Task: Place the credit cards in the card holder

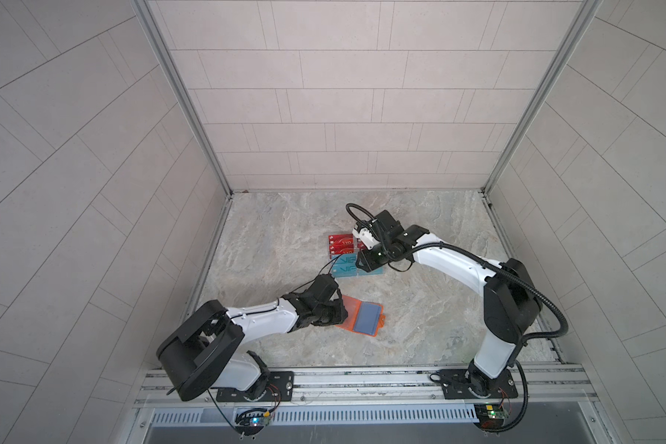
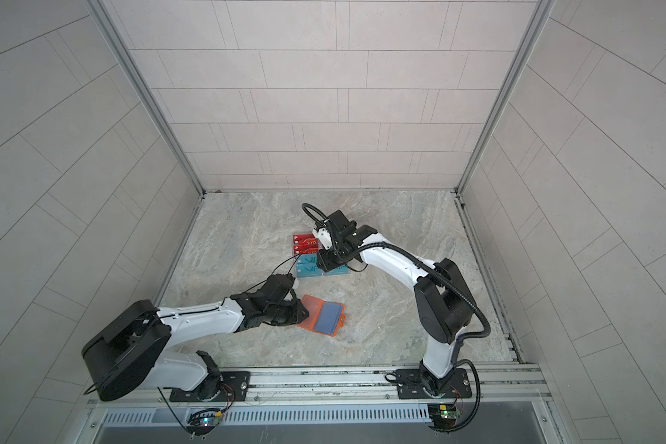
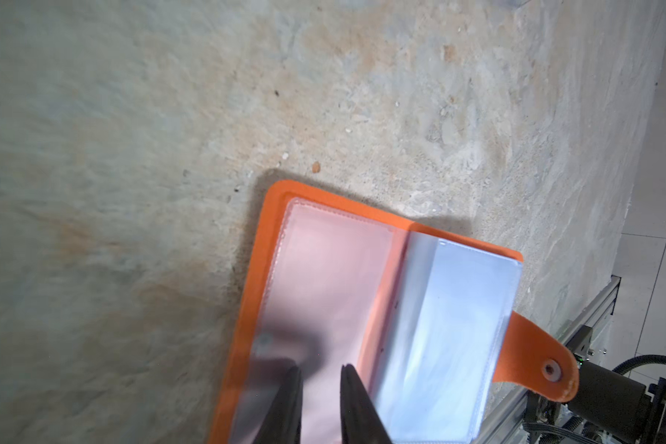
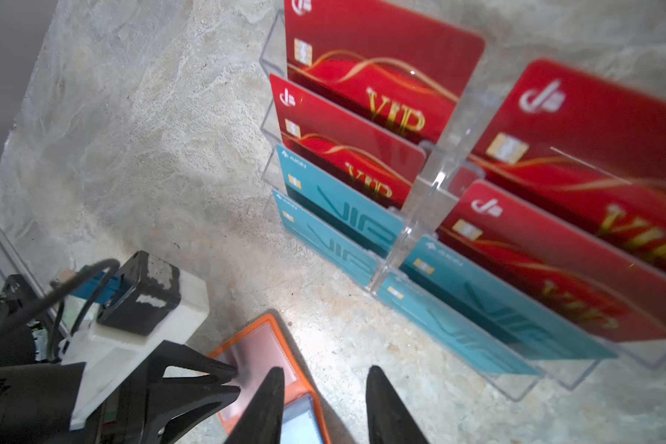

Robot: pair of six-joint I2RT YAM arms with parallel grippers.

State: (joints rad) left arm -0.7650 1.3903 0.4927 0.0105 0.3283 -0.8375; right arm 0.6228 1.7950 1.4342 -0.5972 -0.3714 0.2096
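The orange card holder [image 1: 347,307] lies open on the stone table, and shows in both top views and both wrist views [image 3: 273,230] [image 4: 262,346]. Its right page looks pale blue under the clear sleeve. My left gripper [image 3: 321,367] rests its tips on the left page, jaws a narrow gap apart with nothing between them. Red credit cards [image 4: 381,57] and teal credit cards [image 4: 339,200] stand in a clear rack [image 4: 435,180]. My right gripper [image 4: 323,374] hovers open and empty between the rack and the card holder.
The rack of cards [image 1: 343,255] stands mid-table, behind the card holder. An aluminium rail [image 1: 362,378] with both arm bases runs along the front edge. Tiled walls enclose the table at the back and on both sides.
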